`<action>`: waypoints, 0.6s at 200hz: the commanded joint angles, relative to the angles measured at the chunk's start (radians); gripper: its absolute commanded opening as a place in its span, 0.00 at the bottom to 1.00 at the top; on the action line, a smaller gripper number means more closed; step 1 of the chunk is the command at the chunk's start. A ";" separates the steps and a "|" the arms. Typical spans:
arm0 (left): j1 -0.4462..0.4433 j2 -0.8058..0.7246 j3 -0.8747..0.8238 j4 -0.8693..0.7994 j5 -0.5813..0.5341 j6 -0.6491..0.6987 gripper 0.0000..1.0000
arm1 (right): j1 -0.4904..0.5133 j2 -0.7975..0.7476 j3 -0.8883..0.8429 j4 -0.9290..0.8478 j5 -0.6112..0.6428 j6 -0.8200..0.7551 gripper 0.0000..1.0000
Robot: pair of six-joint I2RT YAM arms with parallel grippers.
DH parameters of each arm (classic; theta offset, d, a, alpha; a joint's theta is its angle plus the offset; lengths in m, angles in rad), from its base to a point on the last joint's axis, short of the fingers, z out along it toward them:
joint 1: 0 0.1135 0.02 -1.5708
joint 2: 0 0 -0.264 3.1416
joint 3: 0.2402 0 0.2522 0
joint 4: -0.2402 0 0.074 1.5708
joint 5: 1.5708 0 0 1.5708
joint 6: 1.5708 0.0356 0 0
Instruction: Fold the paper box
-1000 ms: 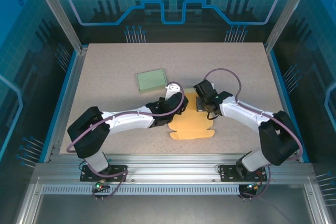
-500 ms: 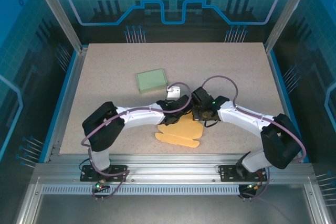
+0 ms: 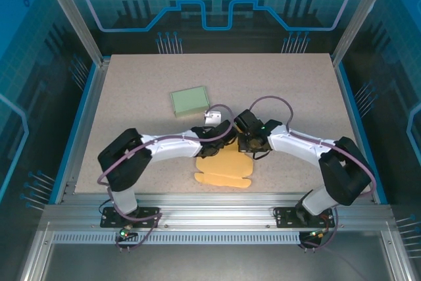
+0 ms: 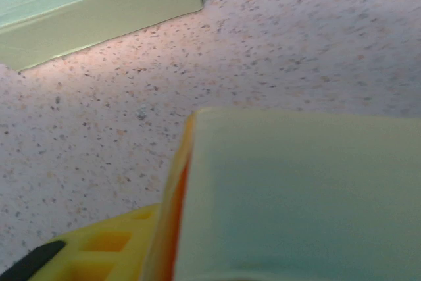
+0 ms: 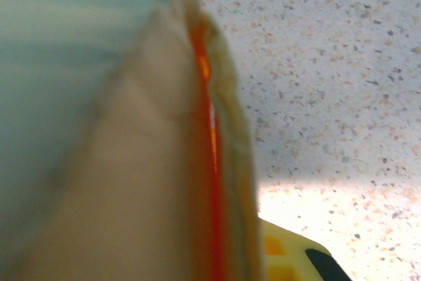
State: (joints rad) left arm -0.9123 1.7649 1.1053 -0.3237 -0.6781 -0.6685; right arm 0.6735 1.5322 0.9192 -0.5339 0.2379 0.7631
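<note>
Camera above: one paper box point(image 3: 223, 169), flat tan cutout with lobed edges, lying near-centre on speckled table point(image 3: 296, 90), long axis running front-back. One green box point(image 3: 189, 102), rectangular, sitting far-left of it. Two grippers meeting at cutout's far edge: left gripper point(image 3: 219, 143) jaw gap unclear, right gripper point(image 3: 246, 141) jaws pressing together. Left wrist: pale orange-edged panel rising close, green box beyond. Right wrist: blurred orange-edged flap standing upright.

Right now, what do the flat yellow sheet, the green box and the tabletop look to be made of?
The flat yellow sheet looks like thin card or paper, matte; it lies flat with cut, lobed edges. The green box is probably card too, judging by its pale matte faces and crisp corners. The tabletop looks like speckled laminate or stone-look board, beige with dark flecks and little sheen.
</note>
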 commanded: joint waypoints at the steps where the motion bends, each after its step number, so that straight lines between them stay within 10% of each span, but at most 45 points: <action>1: -0.001 -0.131 -0.027 0.101 0.139 0.028 0.47 | 0.001 0.020 0.058 -0.038 0.019 -0.001 0.02; 120: 0.041 -0.572 -0.212 0.100 0.241 0.068 0.93 | -0.114 0.279 0.381 -0.504 -0.096 -0.343 0.04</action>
State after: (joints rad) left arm -0.9035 1.2690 0.9367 -0.2195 -0.4625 -0.6182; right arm 0.5667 1.7531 1.2404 -0.8581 0.1684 0.5240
